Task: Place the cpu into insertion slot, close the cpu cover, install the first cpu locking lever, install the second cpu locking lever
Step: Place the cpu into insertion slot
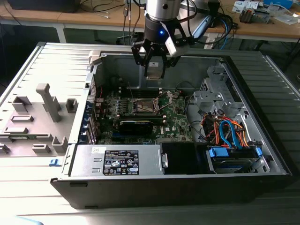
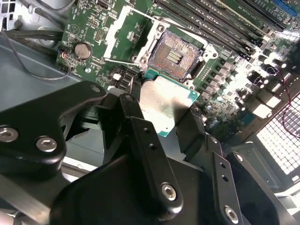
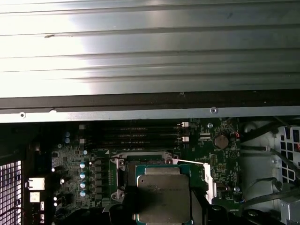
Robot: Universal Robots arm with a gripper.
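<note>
Second wrist view: the chip (image 2: 164, 105) is pinched by its edges in the gripper (image 2: 163, 118) and held above the bare socket (image 2: 176, 56), unseated, the cover (image 2: 115, 35) being swung back so the seat is left open.

Glaring ribbed panel (image 3: 140, 47), shadowed motherboard (image 3: 229, 161)

An open computer case (image 1: 164, 190) holds a power supply (image 1: 117, 160) along its near wall, with orange and blue cables (image 1: 224, 129) beside a blue-bracketed drive (image 1: 233, 157). A grey plastic fixture (image 1: 47, 101) lies outside it on the exterior view's left. A coin cell battery (image 2: 83, 50) sits on the motherboard (image 2: 82, 21).
</note>
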